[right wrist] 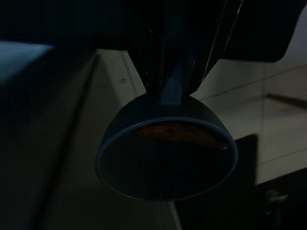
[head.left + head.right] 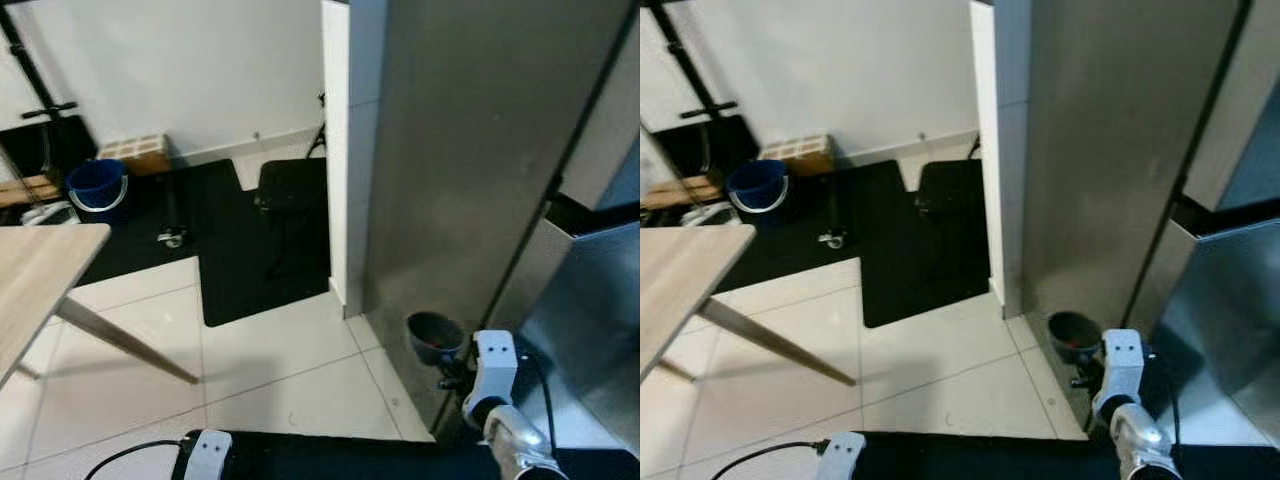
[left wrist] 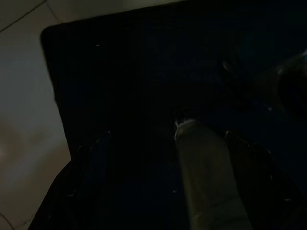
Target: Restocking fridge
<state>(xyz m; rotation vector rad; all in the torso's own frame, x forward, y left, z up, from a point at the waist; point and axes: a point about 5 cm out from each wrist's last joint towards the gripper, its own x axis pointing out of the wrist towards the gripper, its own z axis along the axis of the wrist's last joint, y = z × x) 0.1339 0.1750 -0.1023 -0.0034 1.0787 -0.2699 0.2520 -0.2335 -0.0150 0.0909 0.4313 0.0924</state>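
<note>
Nearest to us, our right gripper (image 1: 175, 81) is clamped on the rim of a dark blue bowl (image 1: 165, 153), held low beside the tall steel fridge (image 2: 470, 150). Something reddish-brown lies inside the bowl, too dim for us to name. From our head we see the bowl hanging just off the fridge's side, above the pale floor tiles (image 2: 270, 360).

Our left gripper (image 3: 158, 158) hangs in shade over a black mat; its fingers look spread with nothing between them, though the picture is very dark.

A light wooden table (image 2: 40, 270) is cut off at our left. Farther back, a blue bucket (image 2: 97, 185) sits near the white wall, beside a small box we can't make out.
</note>
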